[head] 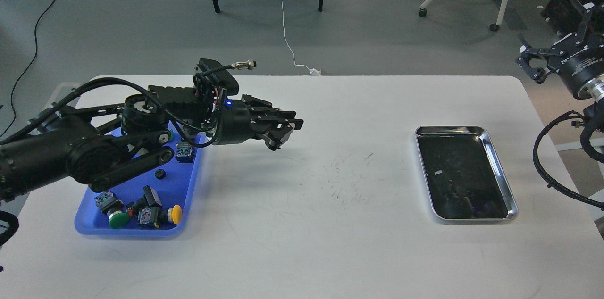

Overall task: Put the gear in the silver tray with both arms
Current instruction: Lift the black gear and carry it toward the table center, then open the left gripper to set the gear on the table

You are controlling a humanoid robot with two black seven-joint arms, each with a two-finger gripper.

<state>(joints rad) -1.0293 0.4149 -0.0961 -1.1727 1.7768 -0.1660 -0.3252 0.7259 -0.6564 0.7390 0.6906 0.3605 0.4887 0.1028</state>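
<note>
The gear is a small black toothed disc lying in the blue plastic tray at the left. My left gripper hangs above the bare table, right of the blue tray and well left of the silver tray. Its fingers are nearly closed and nothing shows between them. The silver tray lies on the table's right side with nothing in it. My right gripper is raised beyond the table's far right corner, with its fingers apart and nothing in them.
The blue tray also holds several push-button switches: green, yellow and a blue-bodied one. My left arm covers the tray's back part. A black cable loop hangs off the table's right edge. A chair stands on the floor behind.
</note>
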